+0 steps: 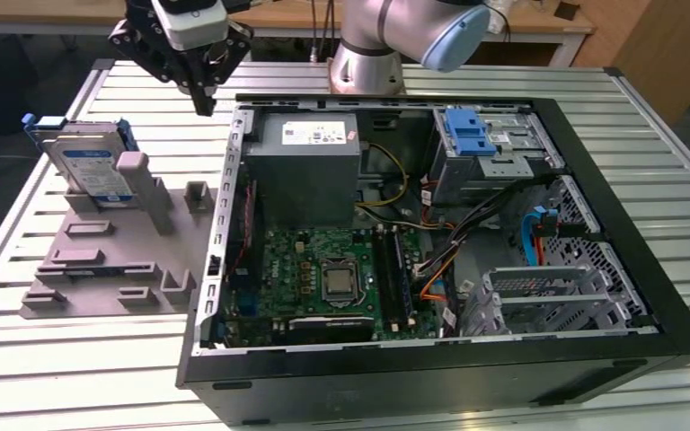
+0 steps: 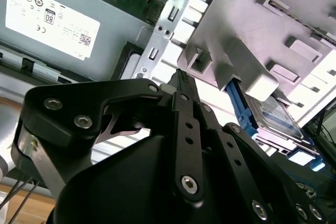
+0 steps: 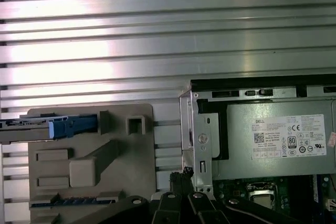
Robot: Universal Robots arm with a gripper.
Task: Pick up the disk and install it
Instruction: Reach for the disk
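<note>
The disk (image 1: 91, 163) is a silver-grey drive with a white-and-blue label in a blue carrier. It stands on edge in a slot of the grey holder (image 1: 111, 260) at the exterior view's left. It also appears in the second wrist view, disk (image 2: 281, 119), and edge-on in the first wrist view, disk (image 3: 37, 125). My gripper (image 1: 206, 104) hangs above the table between the holder and the case's back corner, apart from the disk. Its black fingers meet at the tips, gripper (image 2: 180, 77) and gripper (image 3: 184, 173), shut on nothing.
An open black computer case (image 1: 632, 269) lies on the slatted metal table (image 1: 33, 359). Inside are a power supply (image 1: 309, 166), a motherboard (image 1: 333, 278) and a metal drive cage with a blue bracket (image 1: 471, 135). The arm's base (image 1: 369, 54) stands behind the case.
</note>
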